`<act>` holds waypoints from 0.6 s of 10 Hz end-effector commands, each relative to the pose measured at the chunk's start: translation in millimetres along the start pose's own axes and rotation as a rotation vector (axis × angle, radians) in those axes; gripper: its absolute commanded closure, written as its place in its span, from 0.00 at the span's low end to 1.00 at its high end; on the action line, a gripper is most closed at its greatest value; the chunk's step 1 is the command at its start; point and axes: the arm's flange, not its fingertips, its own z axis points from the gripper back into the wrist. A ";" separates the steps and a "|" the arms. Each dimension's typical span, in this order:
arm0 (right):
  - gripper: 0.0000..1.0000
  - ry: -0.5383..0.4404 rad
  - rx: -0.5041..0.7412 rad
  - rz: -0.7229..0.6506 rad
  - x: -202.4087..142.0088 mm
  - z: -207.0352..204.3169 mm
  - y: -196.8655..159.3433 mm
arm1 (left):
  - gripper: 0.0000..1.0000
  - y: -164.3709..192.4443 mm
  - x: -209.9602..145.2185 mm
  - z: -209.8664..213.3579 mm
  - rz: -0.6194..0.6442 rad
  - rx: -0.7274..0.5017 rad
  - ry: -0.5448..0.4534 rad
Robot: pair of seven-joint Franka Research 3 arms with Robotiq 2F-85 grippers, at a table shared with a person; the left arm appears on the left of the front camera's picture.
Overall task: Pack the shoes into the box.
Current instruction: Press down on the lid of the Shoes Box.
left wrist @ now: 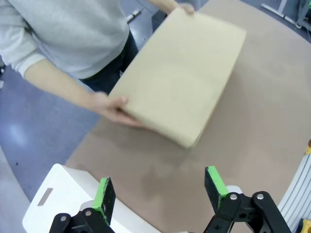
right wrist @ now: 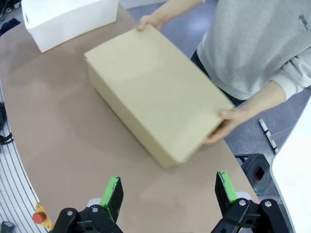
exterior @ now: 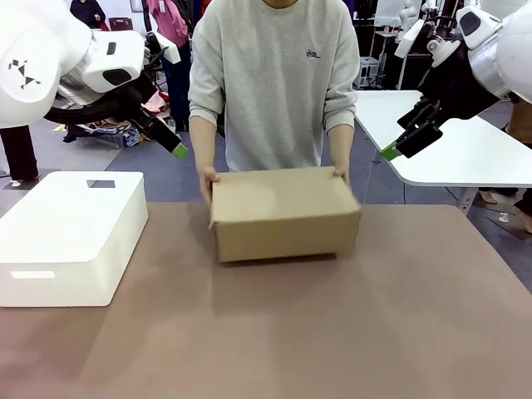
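- The brown table (exterior: 332,332) is the closest thing in the front view. Its near part is bare.
- A big white block (exterior: 71,237) with round corners sits on the table's left side. It is well apart from the box.
- The box (exterior: 283,212) sits in the middle of the table, toward the far edge. It is tan cardboard and its lid is shut flat.
- A person in a grey sweater (exterior: 274,75) stands at the far side, right behind the box.
- The person's hands hold the two short ends of the box. One hand (exterior: 208,181) is on the left end and the other hand (exterior: 341,173) is on the right end.
- The left gripper (left wrist: 160,191) is up in the air, above the table's left side and near the white block. Its green fingers (left wrist: 104,193) are spread wide, with nothing between them.
- The right gripper (right wrist: 170,193) is up in the air too, off to the right of the box. Its jaws are spread wide and pinch nothing.
- Neither gripper touches the box.
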 end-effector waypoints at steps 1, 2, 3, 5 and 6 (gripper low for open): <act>0.00 0.002 -0.014 -0.012 3.0 -0.2 0.1 | 0.05 -3.6 2.1 1.2 -0.022 0.000 -0.005; 0.00 0.002 -0.014 -0.012 3.0 -0.2 0.1 | 0.05 -3.6 2.1 1.2 -0.022 0.000 -0.005; 0.00 0.002 -0.014 -0.012 3.0 -0.2 0.1 | 0.05 -3.6 2.1 1.2 -0.022 0.000 -0.005; 0.00 0.002 -0.014 -0.012 3.0 -0.2 0.1 | 0.05 -3.6 2.1 1.2 -0.022 0.000 -0.005; 0.00 0.002 -0.014 -0.012 3.0 -0.2 0.1 | 0.05 -3.6 2.1 1.2 -0.022 0.000 -0.005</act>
